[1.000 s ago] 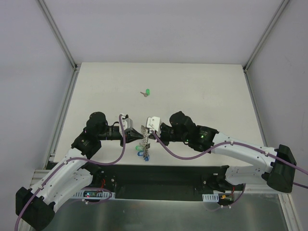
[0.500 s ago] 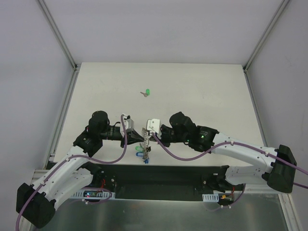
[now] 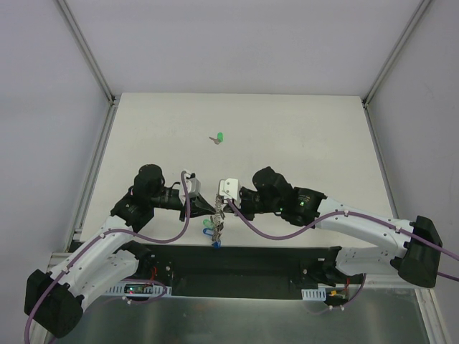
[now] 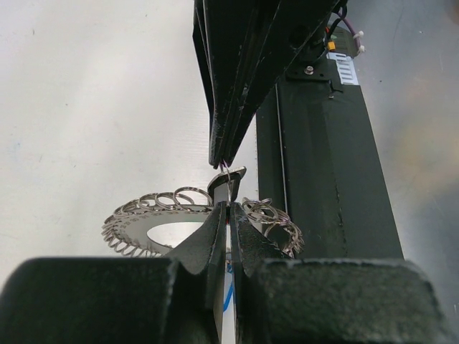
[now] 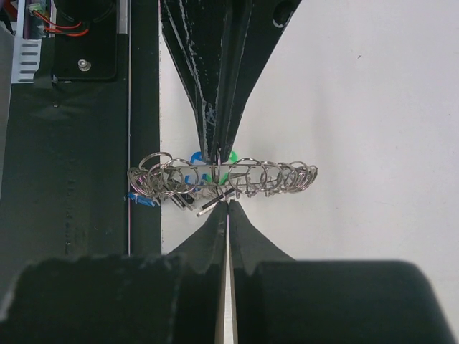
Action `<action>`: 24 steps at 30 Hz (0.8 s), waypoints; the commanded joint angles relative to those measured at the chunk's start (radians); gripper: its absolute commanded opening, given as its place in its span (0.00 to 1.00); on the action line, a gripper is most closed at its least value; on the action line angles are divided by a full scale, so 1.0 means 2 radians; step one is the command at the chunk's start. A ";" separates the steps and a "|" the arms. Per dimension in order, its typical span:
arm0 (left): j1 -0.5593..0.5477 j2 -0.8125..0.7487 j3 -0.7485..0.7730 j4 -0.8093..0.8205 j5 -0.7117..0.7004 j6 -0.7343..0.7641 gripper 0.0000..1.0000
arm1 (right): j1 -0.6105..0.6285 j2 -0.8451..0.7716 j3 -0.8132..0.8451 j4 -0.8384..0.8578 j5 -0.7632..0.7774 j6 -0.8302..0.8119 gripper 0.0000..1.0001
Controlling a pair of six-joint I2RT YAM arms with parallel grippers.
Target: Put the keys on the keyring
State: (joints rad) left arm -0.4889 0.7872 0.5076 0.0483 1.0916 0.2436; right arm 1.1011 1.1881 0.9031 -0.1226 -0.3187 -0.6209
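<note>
Top view: we see the keyring (image 3: 218, 215) held edge-up by the desk's (image 3: 301, 143) near edge, a green key (image 3: 220, 136) beyond. Left wrist: left claw (image 4: 228, 209) clamps it steady; right wrist: right claw (image 5: 226, 204), pinched shut, meets its rim.

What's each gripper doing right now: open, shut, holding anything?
Left gripper: jaws shut on the keyring.
Right gripper: jaws shut, tips at the keyring; what they pinch cannot be told.
</note>
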 commanded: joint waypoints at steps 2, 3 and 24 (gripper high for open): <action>0.003 -0.013 0.012 0.045 -0.011 -0.009 0.00 | 0.002 -0.014 0.017 0.037 -0.006 0.023 0.01; 0.003 -0.015 0.012 0.045 -0.021 -0.012 0.00 | 0.002 -0.013 0.017 0.037 0.001 0.025 0.01; 0.002 -0.007 0.016 0.046 0.019 -0.018 0.00 | 0.015 -0.004 0.013 0.059 0.004 0.014 0.01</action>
State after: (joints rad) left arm -0.4889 0.7681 0.5076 0.0628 1.0199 0.2157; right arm 1.1213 1.1885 0.9054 -0.1013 -0.2455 -0.5709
